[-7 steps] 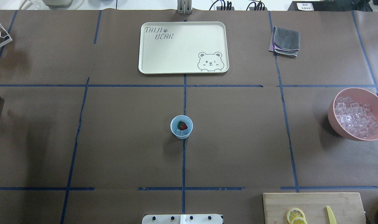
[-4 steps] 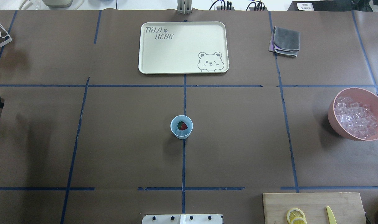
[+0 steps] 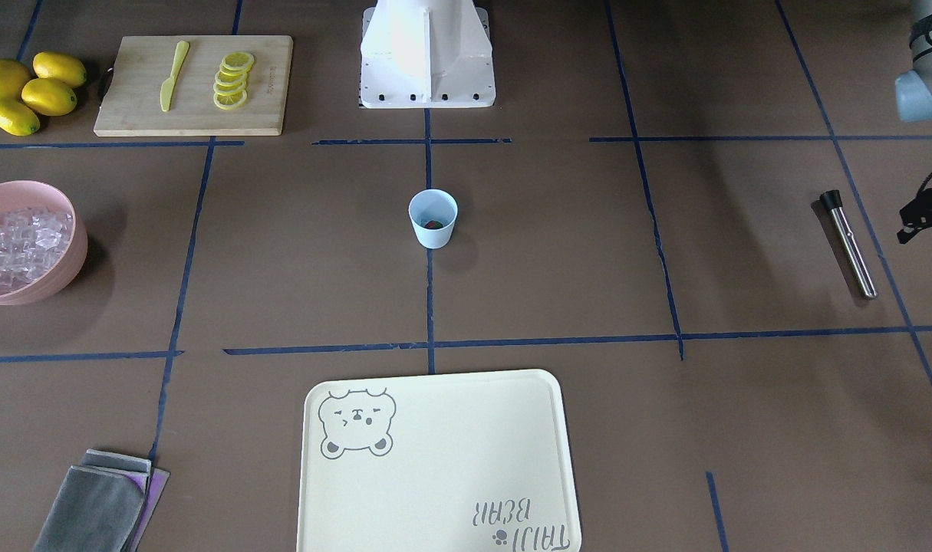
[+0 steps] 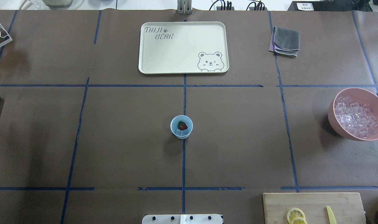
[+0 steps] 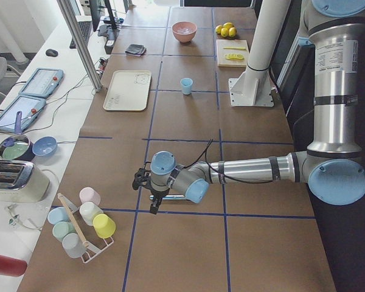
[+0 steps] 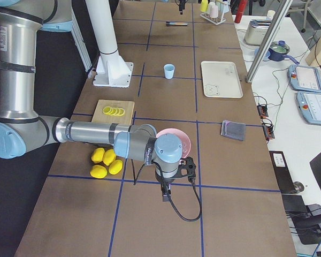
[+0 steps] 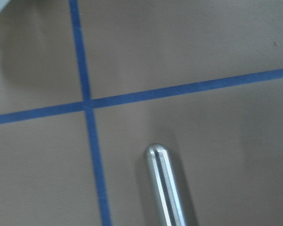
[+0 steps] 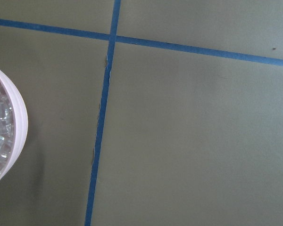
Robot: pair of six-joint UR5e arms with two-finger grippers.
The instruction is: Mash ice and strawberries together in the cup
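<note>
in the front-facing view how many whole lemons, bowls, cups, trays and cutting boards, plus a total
whole lemons: 4
pink bowl: 1
cup: 1
tray: 1
cutting board: 1
total: 8

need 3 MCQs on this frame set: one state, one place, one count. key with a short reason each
1. The cup is:
A. upright with a strawberry inside
B. tipped on its side
C. upside down

2. Most of the ice is:
A. in the cup
B. in the pink bowl
C. scattered loose

3. How many whole lemons show?
A. two
B. four
C. six

Key:
1 A, its mouth faces up and the red berry sits at the bottom.
2 B, the clear cubes fill the bowl and only a few show in the cup.
3 B, four lie together in the front-facing view.
</note>
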